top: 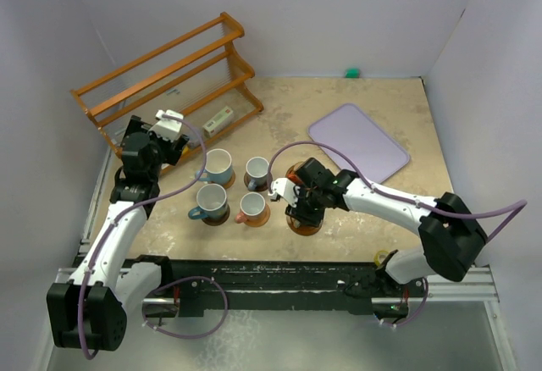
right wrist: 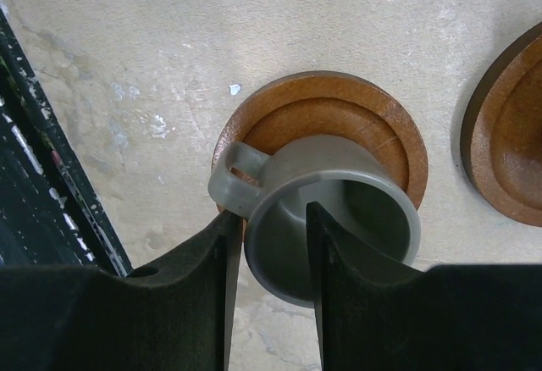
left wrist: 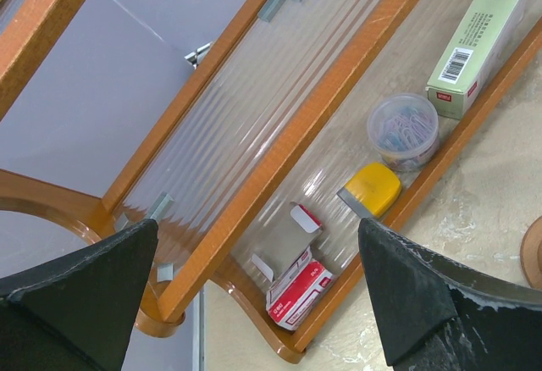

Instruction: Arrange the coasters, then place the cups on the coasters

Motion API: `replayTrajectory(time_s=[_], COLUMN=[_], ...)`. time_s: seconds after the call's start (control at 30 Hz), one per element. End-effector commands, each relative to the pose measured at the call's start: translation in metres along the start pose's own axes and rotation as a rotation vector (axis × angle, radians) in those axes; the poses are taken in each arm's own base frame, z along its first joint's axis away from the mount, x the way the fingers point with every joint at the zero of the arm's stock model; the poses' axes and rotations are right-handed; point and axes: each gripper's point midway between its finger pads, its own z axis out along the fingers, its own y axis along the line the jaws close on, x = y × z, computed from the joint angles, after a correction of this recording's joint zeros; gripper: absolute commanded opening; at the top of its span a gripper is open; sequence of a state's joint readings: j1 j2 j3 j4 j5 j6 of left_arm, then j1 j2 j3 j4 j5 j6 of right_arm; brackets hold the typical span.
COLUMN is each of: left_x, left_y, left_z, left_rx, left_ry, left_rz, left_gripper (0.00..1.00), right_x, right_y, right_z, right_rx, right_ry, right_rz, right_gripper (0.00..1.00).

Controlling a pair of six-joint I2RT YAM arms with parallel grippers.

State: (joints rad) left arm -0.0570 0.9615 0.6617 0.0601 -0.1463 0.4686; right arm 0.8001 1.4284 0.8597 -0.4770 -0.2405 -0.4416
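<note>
**Grey cup over its coaster, right arm on it**

The right gripper (right wrist: pixel 271 218) is reaching down onto the grey-olive cup (right wrist: pixel 364 210), with one finger inside the bowl and one outside, just beside the handle. The jaws are standing narrow astride the wall, and I cannot tell whether they are pinching it. The cup is standing upright on the reddish-brown coaster (right wrist: pixel 339 104). The left gripper (left wrist: pixel 258 223), well apart, is gaping wide at the wooden rack (left wrist: pixel 279 134), holding nothing.

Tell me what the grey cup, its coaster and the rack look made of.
Cup: probably glazed ceramic, smooth matte grey, thick rim. Coaster: wood, reddish-brown, turned ring grooves, slight sheen. Rack: varnished orange wood rails; shelves look like ribbed clear plastic.
</note>
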Motion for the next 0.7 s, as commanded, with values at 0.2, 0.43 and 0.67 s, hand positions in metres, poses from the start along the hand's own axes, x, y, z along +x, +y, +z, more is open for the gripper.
replayTrajectory(time_s=[0.2,0.43,0.67], left_x=[-0.016,-0.019,-0.023], left_y=[0.011,0.008,-0.002], left_z=[-0.007,-0.013,-0.019], left_rx=[-0.021,-0.002,0.045], left_ry=[-0.054,-0.066,-0.078], left_rz=[0.011,-0.013,-0.113], left_gripper=[0.98,0.98,0.98], right_x=[-0.021,-0.04,-0.059], right_y=[-0.005,-0.007,-0.026], right_z=[-0.011,-0.04,-0.084], right_rx=[0.023,0.051,0.205], right_ry=[-0.036,-0.093,-0.229], right_rz=[0.034,0.005,0.02], right_gripper=[0.44,0.55,0.64])
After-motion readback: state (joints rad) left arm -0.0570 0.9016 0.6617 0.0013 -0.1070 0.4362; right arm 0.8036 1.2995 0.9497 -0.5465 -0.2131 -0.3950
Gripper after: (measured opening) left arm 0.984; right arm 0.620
